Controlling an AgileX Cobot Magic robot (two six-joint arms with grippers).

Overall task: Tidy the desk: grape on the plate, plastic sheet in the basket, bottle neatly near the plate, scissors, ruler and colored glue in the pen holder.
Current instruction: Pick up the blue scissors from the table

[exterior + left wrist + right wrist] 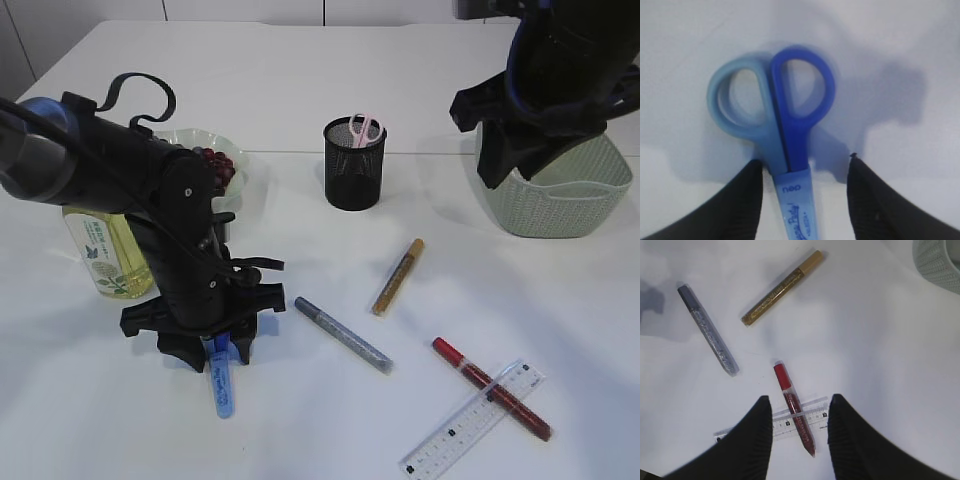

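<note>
1. The left gripper [805, 172] is low over the table [300, 420], at the front left. Its two black fingers [737, 205] stand apart, one on each side of the blue scissors [785, 135]. The left finger looks like it touches the scissors, and the right one has a small gap. I cannot tell if it has a real grip on them.
2. The blue scissors lie flat on the table. Their two round handles point away from the gripper, one light blue and one dark blue.
3. Just behind the left arm stands a bottle [105, 255] of yellow liquid. Near it is a plate [222, 158] with dark red grapes [222, 168] on it.
4. The right gripper [800, 407] is up in the air, in front of the green basket [570, 200] at the back right. Its fingers are partly apart and hold nothing.
5. Far below the right gripper lies a red glue pen [794, 409]. It lies across a clear ruler [785, 422], touching it.
6. A silver glue pen [707, 330] and a gold glue pen [782, 287] lie on the table between the two arms, apart from each other.
7. The black pen holder [354, 165] stands at the back in the middle. Pink scissors [364, 128] stick out of it.
</note>
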